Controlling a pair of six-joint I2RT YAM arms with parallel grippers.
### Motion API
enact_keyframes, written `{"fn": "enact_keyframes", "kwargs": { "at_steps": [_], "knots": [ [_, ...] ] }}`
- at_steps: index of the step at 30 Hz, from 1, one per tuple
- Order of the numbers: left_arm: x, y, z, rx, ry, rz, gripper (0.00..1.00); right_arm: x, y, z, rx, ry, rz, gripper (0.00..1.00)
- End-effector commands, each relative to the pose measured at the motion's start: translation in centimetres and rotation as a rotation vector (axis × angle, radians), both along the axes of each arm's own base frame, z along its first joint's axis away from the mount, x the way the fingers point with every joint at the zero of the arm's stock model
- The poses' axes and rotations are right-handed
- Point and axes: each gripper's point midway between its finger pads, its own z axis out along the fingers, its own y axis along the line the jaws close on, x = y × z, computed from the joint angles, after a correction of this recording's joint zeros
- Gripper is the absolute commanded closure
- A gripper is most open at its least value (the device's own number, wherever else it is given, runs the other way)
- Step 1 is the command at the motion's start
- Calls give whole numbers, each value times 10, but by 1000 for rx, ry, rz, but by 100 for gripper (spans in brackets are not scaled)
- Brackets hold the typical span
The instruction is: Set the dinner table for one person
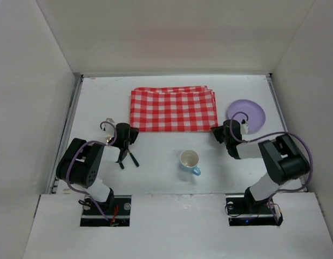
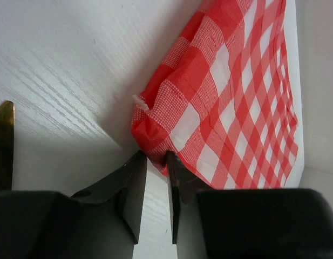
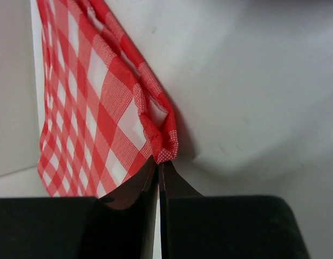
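Note:
A folded red-and-white checkered cloth [image 1: 173,109] lies at the back middle of the white dinner table [image 1: 155,178]. My left gripper [image 1: 130,133] is at the cloth's near left corner. In the left wrist view its jaws [image 2: 155,157] stand close together, with the bunched corner of the cloth [image 2: 231,97] caught between the tips. My right gripper [image 1: 215,131] is at the near right corner. Its jaws [image 3: 158,162] are pressed together on the crumpled corner of the cloth [image 3: 96,108], which is raised a little off the table.
A lilac plate [image 1: 247,115] lies right of the cloth, beside the right wrist. A light blue cup with a blue handle [image 1: 189,161] stands in front of the cloth. Dark-handled cutlery [image 1: 128,157] and a gold piece [image 1: 108,139] lie by the left arm. White walls enclose the table.

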Motion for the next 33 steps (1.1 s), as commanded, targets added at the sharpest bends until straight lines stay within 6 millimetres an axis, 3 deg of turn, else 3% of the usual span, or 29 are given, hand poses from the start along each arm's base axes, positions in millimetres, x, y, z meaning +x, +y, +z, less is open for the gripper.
{"fn": "enact_keyframes", "kwargs": {
  "at_steps": [1, 10, 12, 16, 19, 21, 23, 26, 28, 30, 33],
  "knots": [
    [-1, -2, 3, -18, -25, -15, 85, -12, -19, 25, 0, -87, -78, 91],
    [-41, -6, -6, 1, 8, -65, 90, -49, -31, 28, -26, -100, -62, 88],
    [-50, -9, -2, 10, 6, -81, 87, -54, -36, 33, -34, -111, -76, 77],
    [-54, -11, 23, 69, -47, -130, 64, -61, -43, 52, -112, -148, -68, 40],
    [-53, -10, 53, 108, -119, -152, 49, -68, -44, 76, -182, -193, -37, 30],
    [-52, -10, 77, 133, -171, -161, 46, -75, -48, 93, -226, -228, -26, 28],
    [-53, -13, 98, 155, -223, -181, 47, -82, -55, 106, -268, -249, -30, 28],
    [-58, -29, 123, 198, -308, -250, 55, -94, -65, 123, -311, -280, -27, 34],
    [-64, -47, 134, 222, -358, -321, 67, -100, -74, 129, -331, -286, -41, 50],
    [-72, -64, 140, 265, -409, -395, 90, -102, -84, 130, -357, -273, -56, 68],
    [-78, -66, 140, 333, -429, -408, 95, -101, -90, 125, -383, -224, -46, 84]
  ]
}}
